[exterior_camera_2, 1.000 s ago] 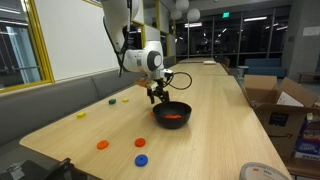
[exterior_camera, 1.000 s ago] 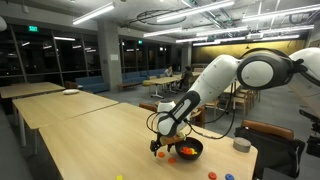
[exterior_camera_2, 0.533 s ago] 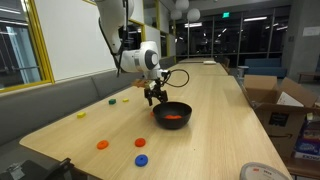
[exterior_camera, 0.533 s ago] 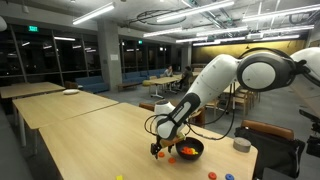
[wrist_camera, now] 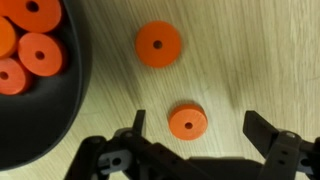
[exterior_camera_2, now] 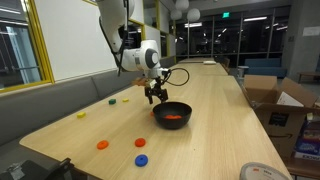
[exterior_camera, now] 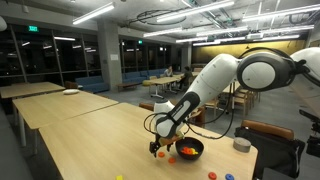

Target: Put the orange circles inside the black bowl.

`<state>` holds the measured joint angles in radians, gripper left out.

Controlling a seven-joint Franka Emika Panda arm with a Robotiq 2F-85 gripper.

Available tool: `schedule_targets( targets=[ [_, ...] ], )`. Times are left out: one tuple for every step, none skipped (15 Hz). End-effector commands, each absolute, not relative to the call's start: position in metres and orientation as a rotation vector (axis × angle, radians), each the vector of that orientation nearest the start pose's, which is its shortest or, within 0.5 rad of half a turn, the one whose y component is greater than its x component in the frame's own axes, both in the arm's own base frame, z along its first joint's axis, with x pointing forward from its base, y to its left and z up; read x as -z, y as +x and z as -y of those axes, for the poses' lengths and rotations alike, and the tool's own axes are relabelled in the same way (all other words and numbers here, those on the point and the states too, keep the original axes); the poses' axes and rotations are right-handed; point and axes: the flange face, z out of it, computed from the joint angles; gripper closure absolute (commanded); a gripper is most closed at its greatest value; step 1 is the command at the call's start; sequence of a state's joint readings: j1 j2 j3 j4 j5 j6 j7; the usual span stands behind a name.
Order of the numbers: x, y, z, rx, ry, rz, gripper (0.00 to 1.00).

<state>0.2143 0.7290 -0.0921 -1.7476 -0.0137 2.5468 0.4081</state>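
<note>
The gripper (wrist_camera: 197, 122) hangs with its jaws spread wide and empty, straddling one of the orange circles (wrist_camera: 188, 122) on the table (wrist_camera: 250, 60), just beside the black bowl (wrist_camera: 50, 115); a second circle lies bare just past it. Several circles already sit in the bowl, so the task looks partly done, with these two and at least one further circle (exterior_camera_2: 102, 145) near the table's edge left to move
</note>
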Motion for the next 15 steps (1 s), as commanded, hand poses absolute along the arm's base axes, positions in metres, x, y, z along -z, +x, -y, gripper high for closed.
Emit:
schedule_targets(
  targets=[
    [-0.171,0.673,-0.083,0.151,-3.141,-0.391,0.0],
    [-0.171,0.674,-0.082,0.151,-3.141,-0.393,0.0],
    [-0.17,0.676,-0.082,0.149,-3.14,-0.394,0.0],
    [-0.17,0.677,-0.081,0.147,-3.138,-0.393,0.0],
    [-0.17,0.678,-0.081,0.145,-3.136,-0.394,0.0],
    [-0.169,0.678,-0.081,0.142,-3.132,-0.391,0.0],
    [-0.168,0.679,-0.081,0.139,-3.127,-0.387,0.0],
    [-0.167,0.68,-0.081,0.136,-3.122,-0.384,0.0],
    [-0.166,0.681,-0.082,0.131,-3.115,-0.38,0.0],
    [-0.164,0.682,-0.082,0.126,-3.112,-0.378,0.0],
    [-0.163,0.682,-0.082,0.122,-3.109,-0.376,0.0],
    [-0.162,0.683,-0.083,0.118,-3.106,-0.375,0.0],
    [-0.16,0.684,-0.083,0.115,-3.104,-0.375,0.0],
    [-0.159,0.684,-0.083,0.112,-3.103,-0.375,0.0],
    [-0.159,0.685,-0.083,0.11,-3.103,-0.375,0.0]
  ],
)
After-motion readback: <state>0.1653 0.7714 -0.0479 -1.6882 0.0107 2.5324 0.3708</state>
